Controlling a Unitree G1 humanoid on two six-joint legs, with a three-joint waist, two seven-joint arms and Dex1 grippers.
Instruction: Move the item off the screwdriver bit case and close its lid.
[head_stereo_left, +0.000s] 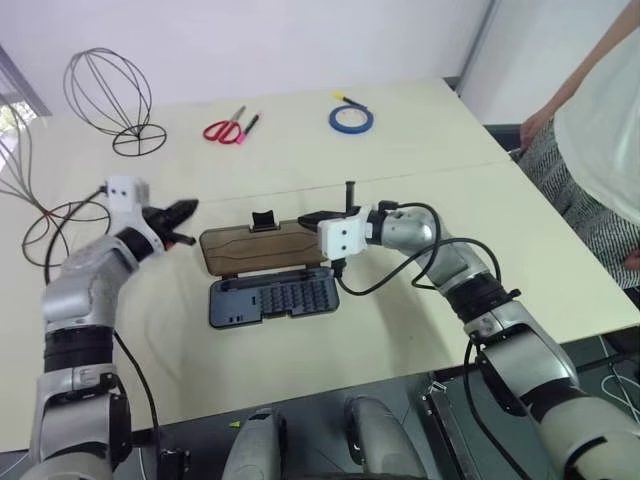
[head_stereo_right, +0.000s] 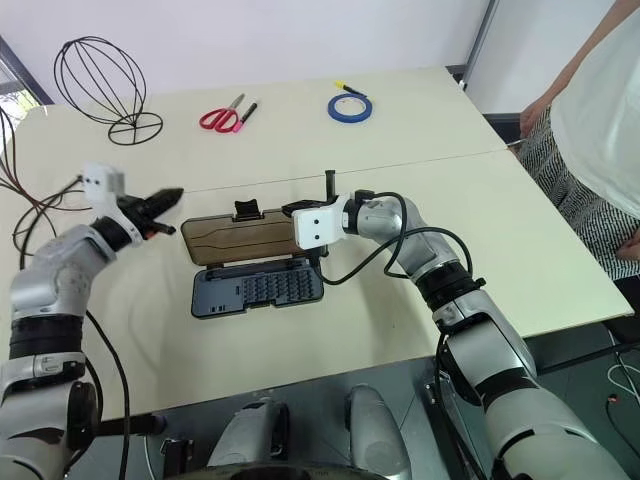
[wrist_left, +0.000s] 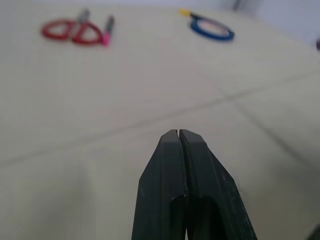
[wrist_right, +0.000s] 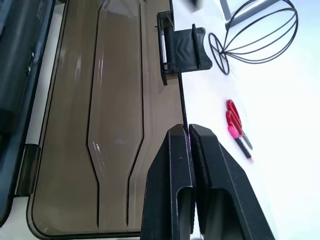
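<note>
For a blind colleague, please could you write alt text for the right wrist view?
The right gripper, its fingers shut, sits at the far edge of the brown translucent lid, which lies open and flat beside the dark grey case, near its black latch tab. Beyond on the table stand a wire cage stand and red scissors.

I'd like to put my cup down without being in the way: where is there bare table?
Bare: the near-right table beyond the right arm, and the far stretch between the scissors and the blue tape roll. Crowded: the middle, where both pincers flank the open bit case and its lid, and the far-left corner with the wire frames.
</note>
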